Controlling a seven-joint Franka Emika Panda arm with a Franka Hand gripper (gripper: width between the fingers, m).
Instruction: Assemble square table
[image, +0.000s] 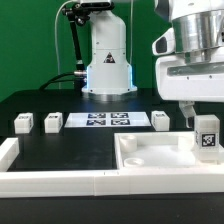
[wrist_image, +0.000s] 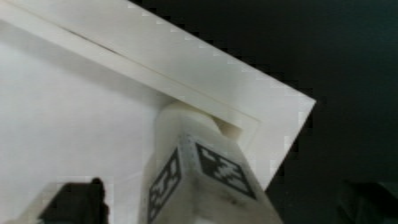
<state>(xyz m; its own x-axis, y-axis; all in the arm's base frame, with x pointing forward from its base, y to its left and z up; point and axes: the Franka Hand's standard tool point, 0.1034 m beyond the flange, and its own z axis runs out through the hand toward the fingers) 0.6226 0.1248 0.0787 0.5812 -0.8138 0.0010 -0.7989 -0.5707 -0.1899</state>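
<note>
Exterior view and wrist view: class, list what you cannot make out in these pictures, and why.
The leg's lower end: too small in the exterior view and too blurred in the wrist view to show whether it is seated in the slab.
Tags on the three loose legs, exterior view: too small to read.

Bare black table (image: 70, 142) lies open between the flat marker board (image: 100, 120) and the long white rail (image: 50, 180) at the near edge. An outer leg (image: 22, 123) and an inner leg (image: 52, 122) stand on the exterior view's left. A third leg (image: 160, 120) stands right of the board. The square slab (image: 150, 158) fills the near right, with an upright leg (image: 207, 135) at its corner.
</note>
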